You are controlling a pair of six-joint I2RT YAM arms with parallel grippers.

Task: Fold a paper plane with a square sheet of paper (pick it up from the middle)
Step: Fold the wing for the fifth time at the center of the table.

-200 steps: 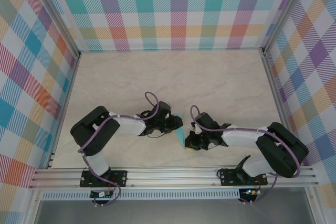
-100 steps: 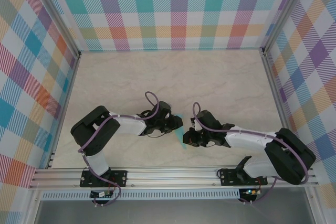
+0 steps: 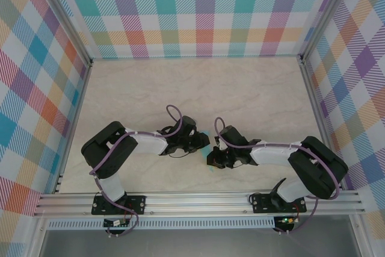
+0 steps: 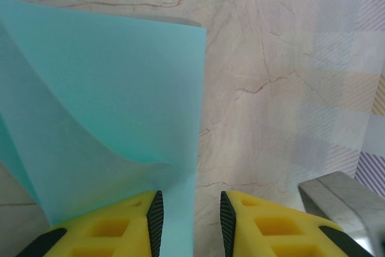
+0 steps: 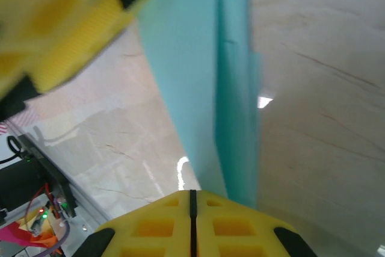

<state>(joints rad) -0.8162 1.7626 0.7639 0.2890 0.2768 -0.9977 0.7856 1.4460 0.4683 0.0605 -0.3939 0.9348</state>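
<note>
— What is around you?
— A marble-patterned tabletop point(image 4: 283, 58), colourful checked walls point(image 3: 204, 10), a metal rail point(image 3: 198, 200) by my bases. My left gripper point(image 4: 190, 203) crowds my right gripper point(image 5: 192, 195).
— And the paper?
— The thin light-teal square sheet of paper point(image 4: 108, 88), bent, lies under my right gripper, closed on nothing. My left gripper's jaws stand partly apart; the sheet's edge runs between them, unpinched.

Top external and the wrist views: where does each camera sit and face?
Top external: above, behind the bases, looking down on the table; both arms, left hand and right hand.
Left wrist: on the left arm, looking past its parted yellow fingers at the teal sheet.
Right wrist: on the right arm, looking past its shut fingers along the sheet's fold.
Shared: both wrist views show the sheet.
</note>
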